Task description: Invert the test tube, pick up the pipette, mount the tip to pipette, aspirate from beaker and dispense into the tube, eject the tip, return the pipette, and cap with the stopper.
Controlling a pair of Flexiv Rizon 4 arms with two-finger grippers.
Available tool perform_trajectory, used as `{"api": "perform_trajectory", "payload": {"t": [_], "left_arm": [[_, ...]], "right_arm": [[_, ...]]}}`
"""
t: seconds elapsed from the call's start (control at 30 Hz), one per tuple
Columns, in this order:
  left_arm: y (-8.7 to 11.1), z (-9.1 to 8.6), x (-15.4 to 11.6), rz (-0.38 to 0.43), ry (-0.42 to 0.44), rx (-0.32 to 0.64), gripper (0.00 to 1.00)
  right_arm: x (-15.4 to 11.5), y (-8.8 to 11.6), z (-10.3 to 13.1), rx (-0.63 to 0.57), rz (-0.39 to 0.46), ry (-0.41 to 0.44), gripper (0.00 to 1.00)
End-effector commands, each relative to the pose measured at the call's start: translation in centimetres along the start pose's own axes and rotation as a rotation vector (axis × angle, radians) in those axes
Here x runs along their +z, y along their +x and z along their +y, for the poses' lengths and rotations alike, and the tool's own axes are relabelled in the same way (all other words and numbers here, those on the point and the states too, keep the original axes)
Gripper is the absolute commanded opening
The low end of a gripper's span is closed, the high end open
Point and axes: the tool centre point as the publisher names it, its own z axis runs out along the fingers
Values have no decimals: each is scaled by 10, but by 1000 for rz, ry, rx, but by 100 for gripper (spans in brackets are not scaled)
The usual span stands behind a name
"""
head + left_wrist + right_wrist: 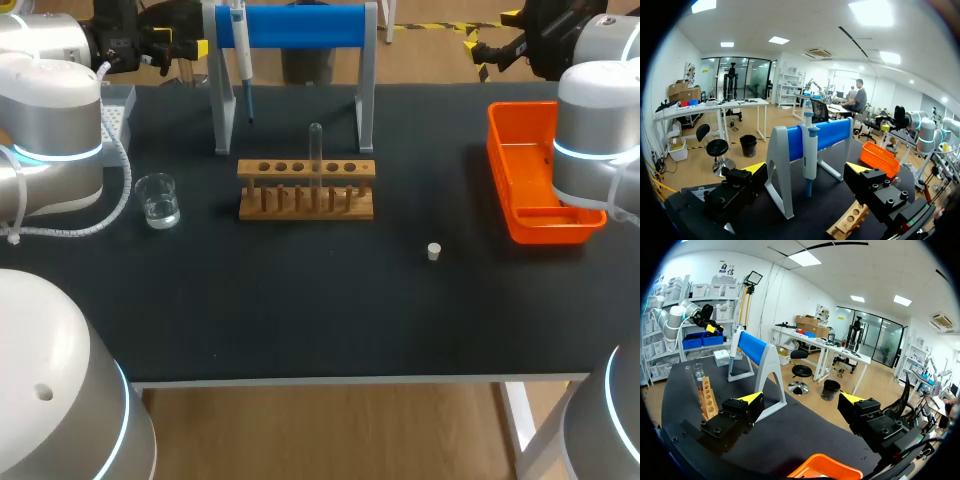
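**All task items at their stations; both claws wide and empty**

Reference for all positions: the pale wooden rack [306, 190] with a row of holes, standing mid-way across the black table [300, 310].

- The clear glass test tube [316, 145] stands upright in the rack, in a hole right of centre. Its rounded end appears uppermost, which suggests it is stored mouth-down on a peg. This cannot be confirmed.
- The grey-legged stand with a blue crossbar [300, 25] sits directly behind the rack. The white and blue pipette [240, 45] hangs from the bar's left end, shaft down. In my judgement this keeps its handle free for a grasp from the side.
- The small glass beaker of clear liquid [158, 200] stands to the rack's left, apart from it and open to an approach from above.
- The small white stopper [434, 251] lies to the rack's right and nearer the robot, alone on the cloth.
- The orange plastic tray [497, 160] is well to the rack's right, probably there to take ejected tips.
- A grey box with a dotted top [118, 108], likely the tips, sits far left and behind the rack, partly hidden by the arm.

The left gripper [805, 169] is held high, behind and left of the rack. Its fingers are spread wide on nothing and face the pipette. The right gripper [802, 399] is high, behind and right of the rack, likewise spread wide and empty.

Assessment: no step appears begun, and the tube is first in line.
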Motion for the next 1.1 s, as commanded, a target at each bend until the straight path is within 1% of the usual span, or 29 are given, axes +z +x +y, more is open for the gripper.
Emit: {"api": "perform_trajectory", "payload": {"t": [0.03, 0.73, 0.97, 1.1], "left_arm": [[0, 2, 0, -2, 7, 2, 100], [0, 2, 0, -2, 7, 2, 100], [0, 2, 0, -2, 7, 2, 100], [0, 2, 0, -2, 7, 2, 100]], "right_arm": [[0, 0, 0, 0, 1, -1, 100], [0, 0, 0, 0, 1, -1, 100], [-42, 56, -10, -35, 142, -30, 100], [-63, 87, -13, -60, 212, -66, 100]]}}
